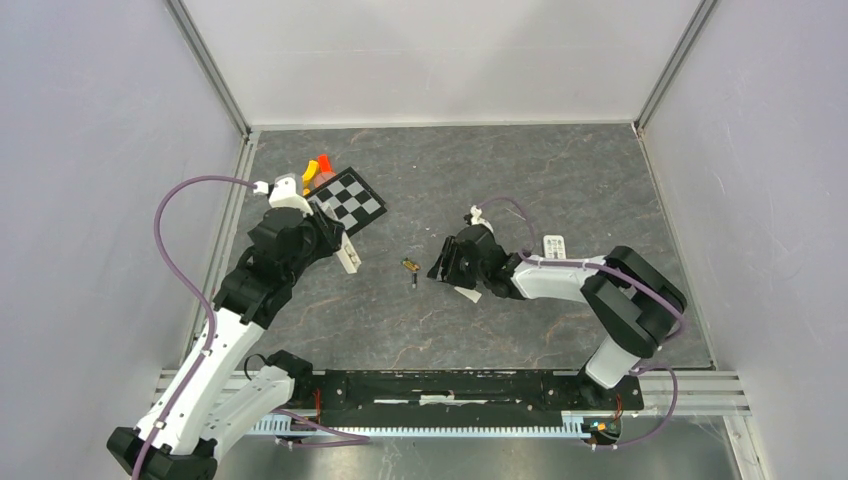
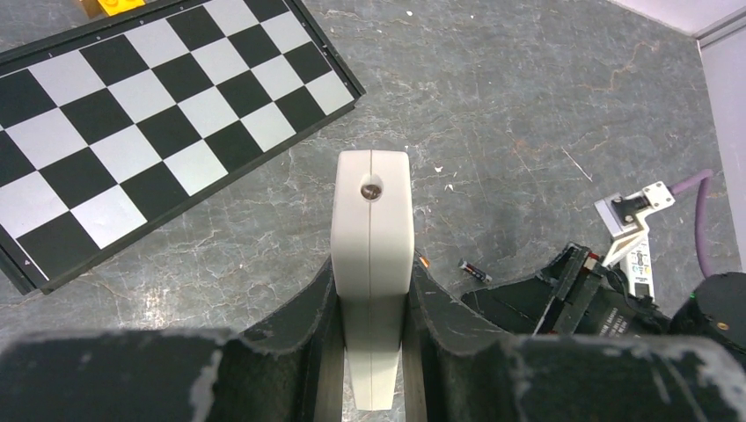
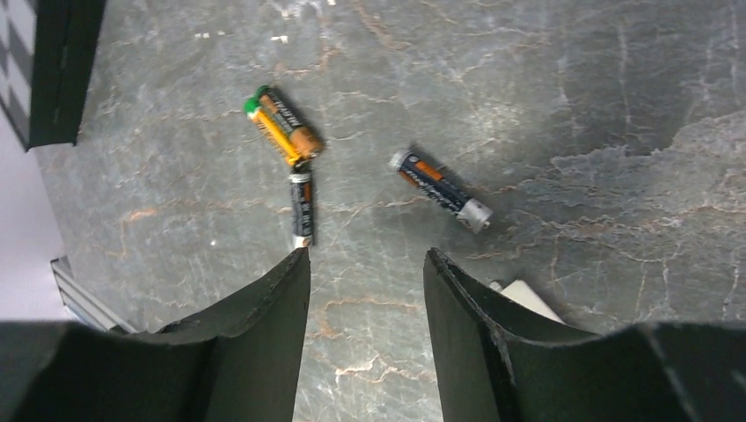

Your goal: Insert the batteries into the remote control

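The left pincer (image 2: 371, 280) is closed on the remote control (image 2: 371, 207). It holds the remote edge-on above the table (image 1: 500, 180), with one end pointing away from the wrist. No view shows whether the remote's battery bay holds anything.

The right pincer (image 3: 367, 259) stands open just above the table with nothing between its jaws. The batteries (image 1: 410, 267) lie on the table between the two pincers, nearer the right one.

The right wrist view resolves four batteries:
- A pair touching side by side (image 3: 281, 123).
- One (image 3: 302, 208) just beyond one fingertip.
- One (image 3: 440, 189) lying apart from the others.

All four lie ahead of the fingertips.

That view also shows a white strip (image 3: 526, 299), partly hidden beside one finger. The left wrist view shows a chessboard (image 2: 132, 114) beyond the remote.
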Robot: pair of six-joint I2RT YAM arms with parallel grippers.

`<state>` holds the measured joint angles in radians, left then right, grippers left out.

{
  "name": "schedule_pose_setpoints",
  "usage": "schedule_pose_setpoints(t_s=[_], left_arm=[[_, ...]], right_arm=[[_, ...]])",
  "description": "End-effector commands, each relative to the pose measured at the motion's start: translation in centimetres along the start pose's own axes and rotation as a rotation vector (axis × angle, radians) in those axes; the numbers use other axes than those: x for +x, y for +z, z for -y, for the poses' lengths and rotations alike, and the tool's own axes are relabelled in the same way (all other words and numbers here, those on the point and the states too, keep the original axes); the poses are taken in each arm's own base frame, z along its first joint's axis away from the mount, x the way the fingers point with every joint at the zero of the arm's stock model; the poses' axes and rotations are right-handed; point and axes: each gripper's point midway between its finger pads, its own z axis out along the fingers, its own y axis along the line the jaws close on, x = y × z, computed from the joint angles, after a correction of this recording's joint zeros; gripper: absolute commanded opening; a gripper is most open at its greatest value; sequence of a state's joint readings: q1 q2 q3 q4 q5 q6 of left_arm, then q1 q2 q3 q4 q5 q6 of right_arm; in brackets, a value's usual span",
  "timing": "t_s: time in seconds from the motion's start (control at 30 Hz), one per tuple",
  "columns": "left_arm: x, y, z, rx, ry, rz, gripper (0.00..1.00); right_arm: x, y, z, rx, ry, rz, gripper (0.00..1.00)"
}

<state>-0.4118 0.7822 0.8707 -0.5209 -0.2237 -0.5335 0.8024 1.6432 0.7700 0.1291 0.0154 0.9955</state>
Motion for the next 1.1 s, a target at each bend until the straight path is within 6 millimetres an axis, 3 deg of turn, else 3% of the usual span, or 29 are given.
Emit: schedule_pose_setpoints(t_s=[0.0,0.5,1.07], left_arm=[[-1.0,0.0,1.1,0.047,-0.025,0.038,0.02],[-1.3,-0.4,0.4,0.029,-0.046,0.082,0.02],[-1.2,-0.5,0.4,0.033,-0.043,0.077,0.02]], right_arm=[[-1.7,1.1,-0.7,0.008,0.074,0.061,0.55],[-3.4,1.6,2.8,0.206,0.013,0.088,0.55],[-5.7,3.4,3.3,0.313,-0.027,0.098,0.58]])
